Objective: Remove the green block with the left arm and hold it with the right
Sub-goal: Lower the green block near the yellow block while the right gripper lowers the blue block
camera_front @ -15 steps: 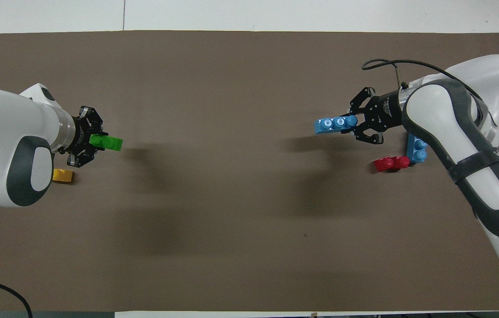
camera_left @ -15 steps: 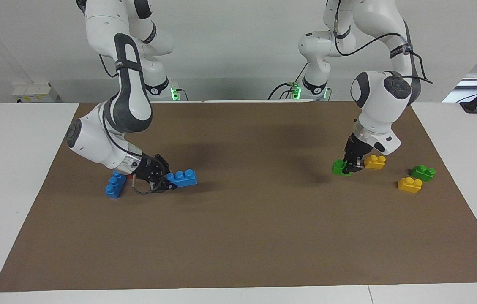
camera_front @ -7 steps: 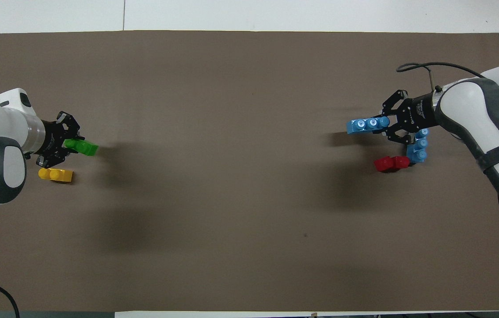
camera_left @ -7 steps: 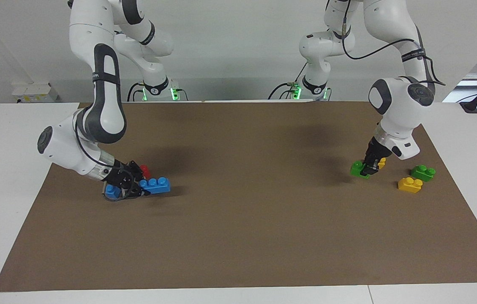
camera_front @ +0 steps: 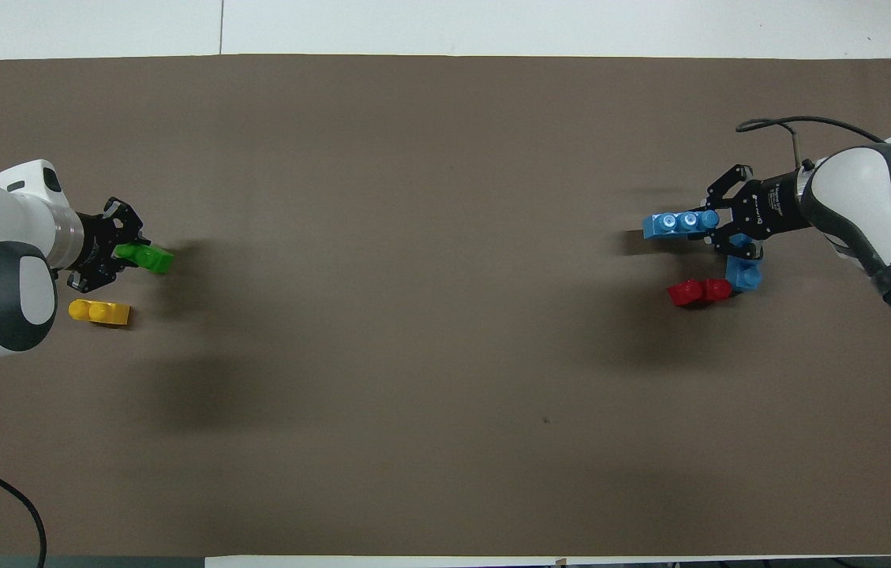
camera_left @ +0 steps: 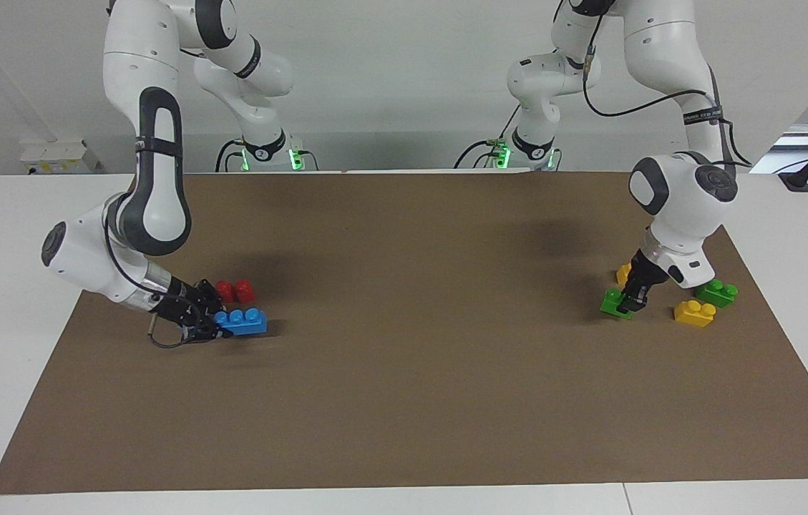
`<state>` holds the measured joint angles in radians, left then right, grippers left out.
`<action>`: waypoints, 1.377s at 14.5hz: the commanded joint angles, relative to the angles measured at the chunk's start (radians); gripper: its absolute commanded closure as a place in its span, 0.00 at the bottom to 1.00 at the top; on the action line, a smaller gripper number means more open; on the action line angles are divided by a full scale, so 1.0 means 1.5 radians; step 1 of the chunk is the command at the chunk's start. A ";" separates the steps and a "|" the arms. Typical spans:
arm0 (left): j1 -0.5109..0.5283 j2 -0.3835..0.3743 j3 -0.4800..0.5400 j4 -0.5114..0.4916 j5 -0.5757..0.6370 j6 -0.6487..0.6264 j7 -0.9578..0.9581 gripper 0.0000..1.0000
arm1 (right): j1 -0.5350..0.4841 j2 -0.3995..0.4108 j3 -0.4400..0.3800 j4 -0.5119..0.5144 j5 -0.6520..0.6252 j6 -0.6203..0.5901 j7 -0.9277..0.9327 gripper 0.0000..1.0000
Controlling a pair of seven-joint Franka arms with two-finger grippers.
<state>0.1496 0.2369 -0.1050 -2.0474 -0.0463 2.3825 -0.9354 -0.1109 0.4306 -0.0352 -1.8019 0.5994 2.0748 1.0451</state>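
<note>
The lime green block hangs low over the brown mat at the left arm's end, and my left gripper is shut on one end of it. I cannot tell whether it touches the mat. At the right arm's end, my right gripper is shut on a blue three-stud brick, also held low over the mat.
A yellow brick lies just nearer the robots than the green block. Another yellow brick and a dark green brick lie beside the left gripper. A red brick and a second blue brick lie by the right gripper.
Both arms have swung outward toward their own ends of the table and come lower, the left carrying the green block, the right carrying the blue brick. Both grips stay as they were.
</note>
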 commanded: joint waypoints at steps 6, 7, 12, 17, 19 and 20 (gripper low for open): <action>0.022 0.066 -0.004 0.077 -0.007 0.006 0.061 1.00 | 0.001 0.004 0.010 -0.032 -0.009 0.062 -0.013 1.00; 0.029 0.071 -0.004 0.080 -0.007 0.006 0.069 1.00 | 0.002 0.003 0.010 -0.041 -0.008 0.073 -0.013 1.00; 0.027 0.094 -0.005 0.082 0.034 0.009 0.116 1.00 | 0.006 -0.002 0.011 -0.073 -0.007 0.108 -0.019 1.00; 0.022 0.101 -0.005 0.073 0.034 0.021 0.134 1.00 | 0.005 -0.006 0.012 -0.067 -0.007 0.084 -0.019 0.38; 0.021 0.100 -0.005 0.072 0.034 0.021 0.137 0.00 | 0.005 -0.006 0.013 -0.053 -0.002 0.061 -0.012 0.21; 0.022 0.100 -0.005 0.072 0.035 0.020 0.137 0.00 | 0.005 -0.006 0.012 -0.037 -0.001 0.039 -0.010 0.19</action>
<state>0.1796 0.3599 -0.1099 -1.9406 -0.0125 2.3868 -0.7436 -0.0976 0.4393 -0.0211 -1.8726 0.5996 2.1809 1.0436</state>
